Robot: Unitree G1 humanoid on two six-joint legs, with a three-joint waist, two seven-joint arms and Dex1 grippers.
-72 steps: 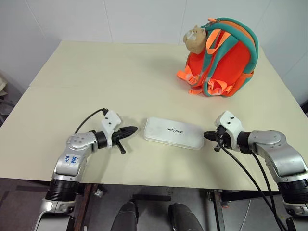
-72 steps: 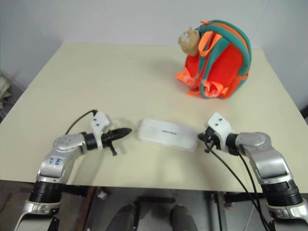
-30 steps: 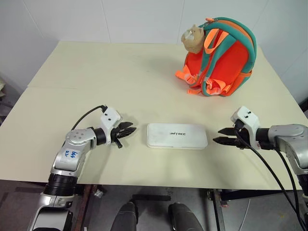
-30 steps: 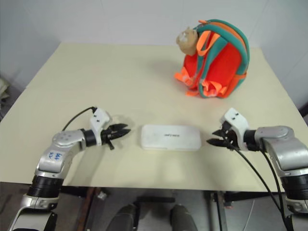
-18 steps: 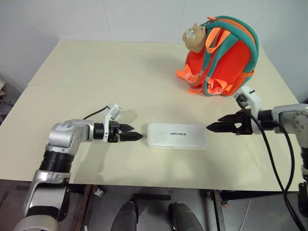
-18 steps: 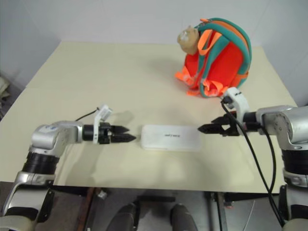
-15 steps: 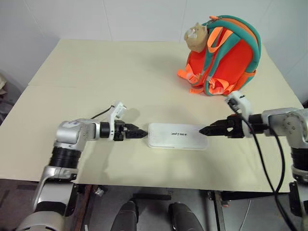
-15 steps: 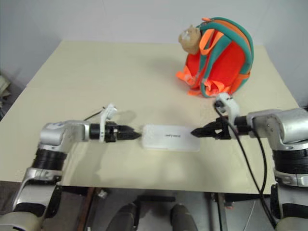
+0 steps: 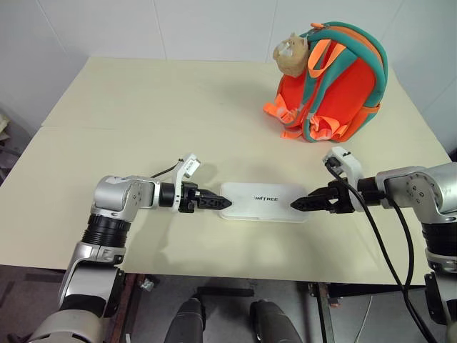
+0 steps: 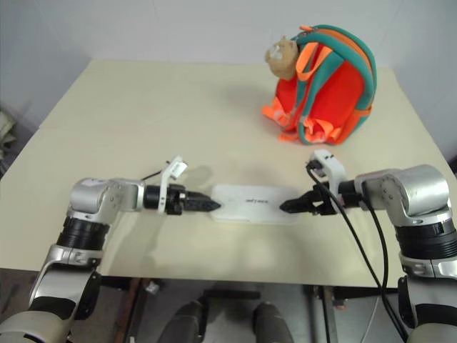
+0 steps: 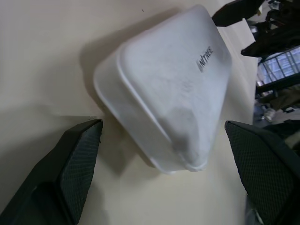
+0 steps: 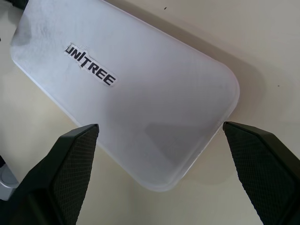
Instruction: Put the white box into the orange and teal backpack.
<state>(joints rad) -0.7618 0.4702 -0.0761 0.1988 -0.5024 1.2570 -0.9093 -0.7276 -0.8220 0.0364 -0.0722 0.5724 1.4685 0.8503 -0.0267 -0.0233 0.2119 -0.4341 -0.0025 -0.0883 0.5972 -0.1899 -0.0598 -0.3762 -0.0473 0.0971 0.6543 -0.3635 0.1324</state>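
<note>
While flat on table, white box [image 9: 263, 201] — between grippers | left gripper [image 9: 221, 204] spread | right gripper [image 9: 300, 205] spread

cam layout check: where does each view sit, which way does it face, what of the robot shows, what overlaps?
Head stereo pair: looks forward and down at table, backpack; both arms show.
Left wrist: looks along open left gripper at white box.
Right wrist: looks along open right gripper at the box's other end.
Shared: box.

"UNITREE" in dark letters on the white box [image 12: 126, 103], smaller lettering elsewhere probably unreadable
</note>
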